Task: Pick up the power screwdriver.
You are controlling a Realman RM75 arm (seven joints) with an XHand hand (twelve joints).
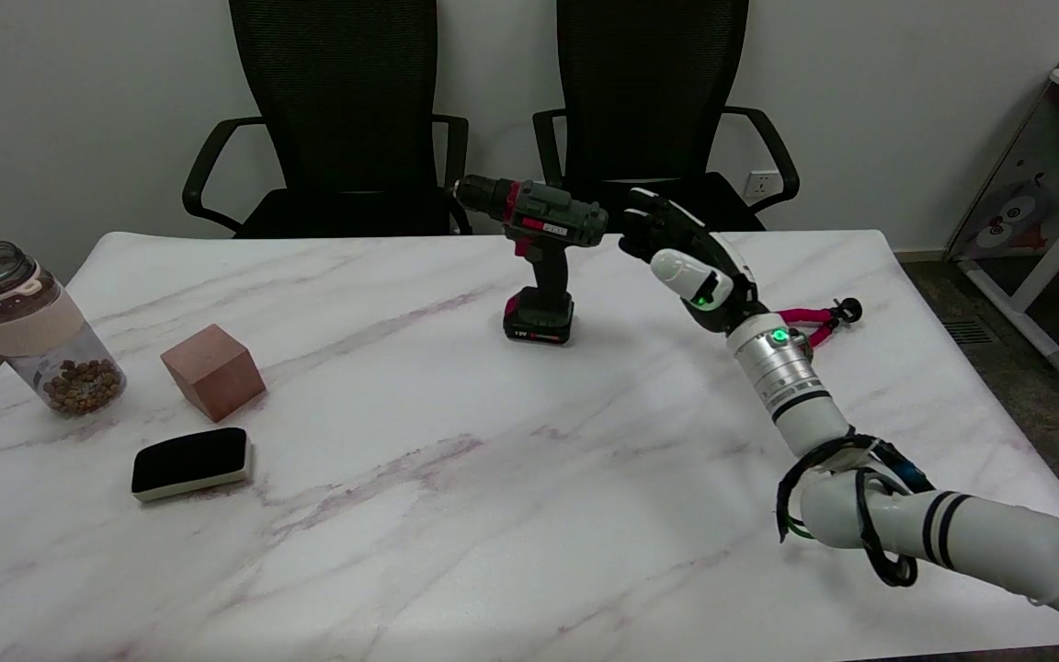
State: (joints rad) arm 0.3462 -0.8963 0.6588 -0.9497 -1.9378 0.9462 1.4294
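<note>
Dark grey and red, upright on its battery base: power screwdriver [543, 267], standing toward the far middle of the marble bench [456, 515], chuck pointing to picture left, motor housing overhanging the slim grip. Just right of the housing, level with it and not touching: right hand [681, 262], empty, fingers apart and extended toward the tool, palm turned toward the handle side. Step in hand, as judged: final approach before the grasp. For a sound grasp, lower the hand to the level of the black grip between housing and battery pack, not the housing itself, since the housing looks too wide to wrap. Bring the palm against the rear of the grip, then wrap from both sides before any lift. Avoid pushing sideways on the upper body: tall tool on a small base, likely to topple toward picture left. Close firmly; weight probably concentrated in the battery, so expect a tendency to swing once off the bench. Lift straight up. Behind the forearm, on the bench: small red and black tripod [819, 320], partly hidden, clear of the approach path. Well apart at picture left: wooden block [213, 370], black eraser [190, 462], jar [28, 326] with brown contents. Beyond the far edge: two black office chairs [346, 110]; no bearing on the grasp.
</note>
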